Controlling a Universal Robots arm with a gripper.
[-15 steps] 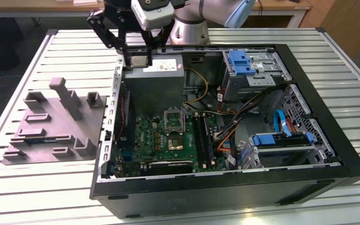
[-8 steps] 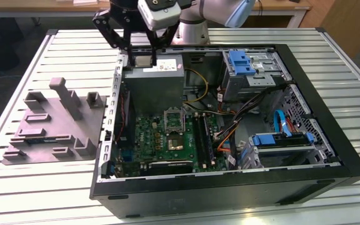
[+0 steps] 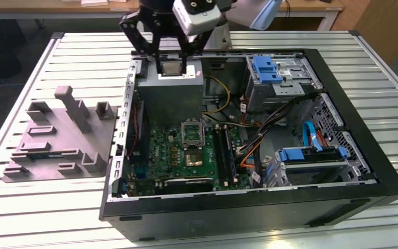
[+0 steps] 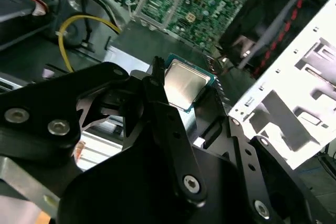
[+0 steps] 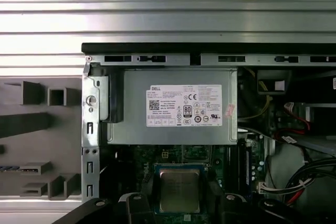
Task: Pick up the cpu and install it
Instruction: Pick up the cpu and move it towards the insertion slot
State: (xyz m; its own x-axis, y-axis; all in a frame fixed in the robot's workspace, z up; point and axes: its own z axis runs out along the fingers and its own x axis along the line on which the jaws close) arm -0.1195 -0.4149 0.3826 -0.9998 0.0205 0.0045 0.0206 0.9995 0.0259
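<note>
- The cpu [image 3: 173,68] hangs in the air over the power supply [image 3: 168,98]. Under everything lies the slatted metal desk [image 3: 81,46], the largest thing we see.
- The open black computer case [image 3: 254,212] rests on the desk with its side panel off, and the power supply sits inside it against one wall.
- The grey moulded holder [image 3: 60,140] with its upright posts lies on the desk outside the case. It is on the exterior view's left of the power supply and apart from it.
- The green circuit board [image 3: 178,155] lies flat on the floor of the case, just beside the power supply.
- The power supply itself is a plain grey metal box with a white label on its upper face.
- The pincer [image 3: 173,67] is closed narrowly on the cpu. In both wrist views we see its black fingers [image 4: 157,85] pressing two opposite edges of the chip, directly above the power supply.
- The metal-framed socket [image 3: 191,130] sits on the circuit board near the power supply, lower than the chip and clear of it.
- The cpu shows its pale silvery top and a thin green rim, held roughly level above the power supply.
</note>
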